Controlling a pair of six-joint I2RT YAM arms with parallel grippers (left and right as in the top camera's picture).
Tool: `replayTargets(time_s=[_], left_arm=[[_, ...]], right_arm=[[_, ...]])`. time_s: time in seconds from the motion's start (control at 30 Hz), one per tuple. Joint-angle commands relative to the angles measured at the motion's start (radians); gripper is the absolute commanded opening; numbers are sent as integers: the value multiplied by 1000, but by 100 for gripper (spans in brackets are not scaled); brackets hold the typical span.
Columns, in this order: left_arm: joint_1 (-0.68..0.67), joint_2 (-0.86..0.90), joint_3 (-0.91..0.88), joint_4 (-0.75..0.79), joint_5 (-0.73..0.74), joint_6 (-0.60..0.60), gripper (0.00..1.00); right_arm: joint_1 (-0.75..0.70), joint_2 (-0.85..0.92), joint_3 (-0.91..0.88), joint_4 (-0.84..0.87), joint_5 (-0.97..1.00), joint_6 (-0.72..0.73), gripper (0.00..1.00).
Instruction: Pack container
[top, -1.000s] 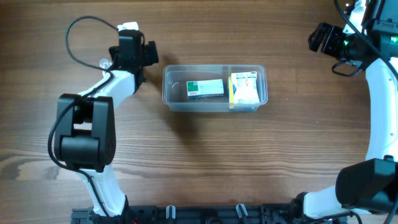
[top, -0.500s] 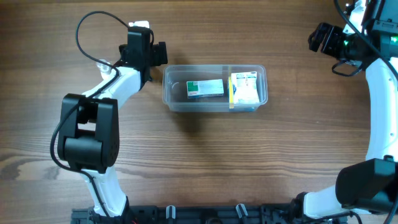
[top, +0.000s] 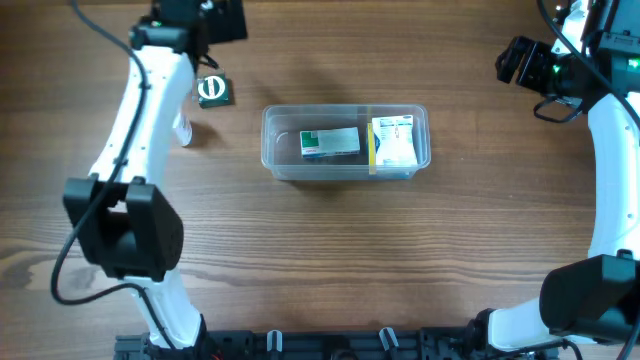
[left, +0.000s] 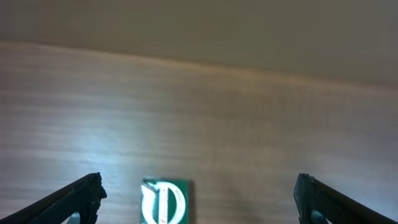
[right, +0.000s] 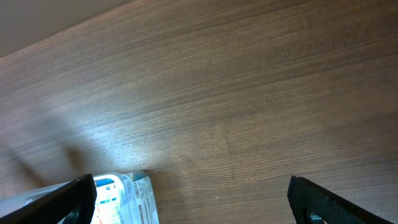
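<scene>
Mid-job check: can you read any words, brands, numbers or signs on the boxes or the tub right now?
Small green box on the table: a white ring-shaped logo only, no readable words.
Green and white box in the container: print too small to read.
White box beside it: blue print, too blurred to read.
No other text is visible.

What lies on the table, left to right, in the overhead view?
From the left: the white bottle → the small green box → the container → inside it, the green-and-white box → the white box.
</scene>
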Motion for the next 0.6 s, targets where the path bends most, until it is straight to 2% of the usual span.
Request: replayTargets(time_s=[0.0, 0.2, 0.57], left_arm=[[57, 10, 13, -32, 41, -43, 98], [107, 95, 13, -82, 109, -40, 97], [97, 172, 13, -75, 110, -34, 94]], right_arm=[[3, 1, 5, 0, 6, 14, 100], [3, 1, 5, 0, 6, 13, 100], [3, 1, 5, 0, 6, 14, 100]])
